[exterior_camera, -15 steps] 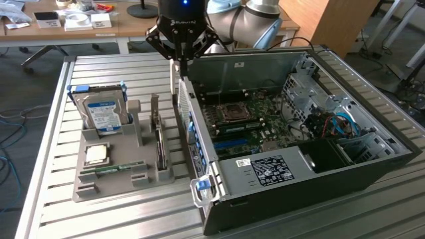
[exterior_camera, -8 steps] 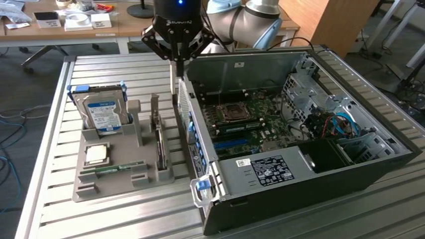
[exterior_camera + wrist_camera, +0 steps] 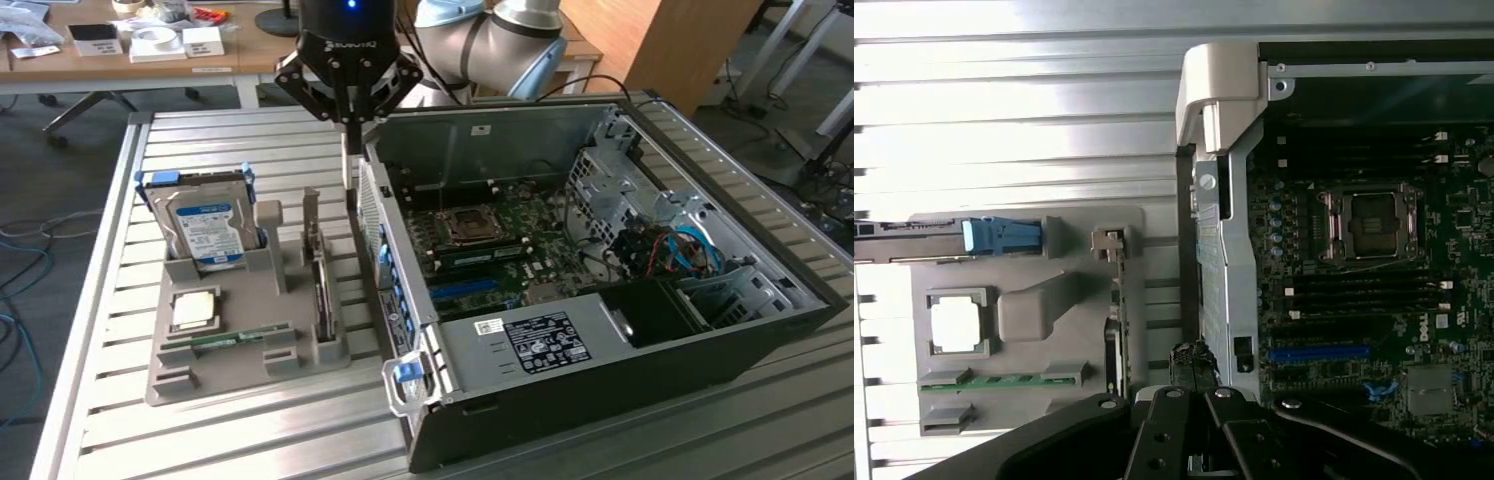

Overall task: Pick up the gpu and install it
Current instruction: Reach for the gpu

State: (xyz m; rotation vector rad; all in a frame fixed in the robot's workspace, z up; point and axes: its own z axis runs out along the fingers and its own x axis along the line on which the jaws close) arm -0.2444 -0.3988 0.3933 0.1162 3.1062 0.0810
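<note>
Jaws: black jaws (image 3: 350, 180) fully closed, holding nothing, hovering at the case corner.
Gpu: thin dark green-black gpu card (image 3: 320, 270), on edge in the grey plastic tray (image 3: 234, 378), 7 o'clock from the jaws.
Handling: I judge it light, stiff and fragile; pinch the bare top edge.
Surface: ribbed metal table (image 3: 240, 440), probably slick.
Room: open black computer case (image 3: 641, 370) at 4 o'clock; wooden office desk (image 3: 80, 66) at 11.
</note>
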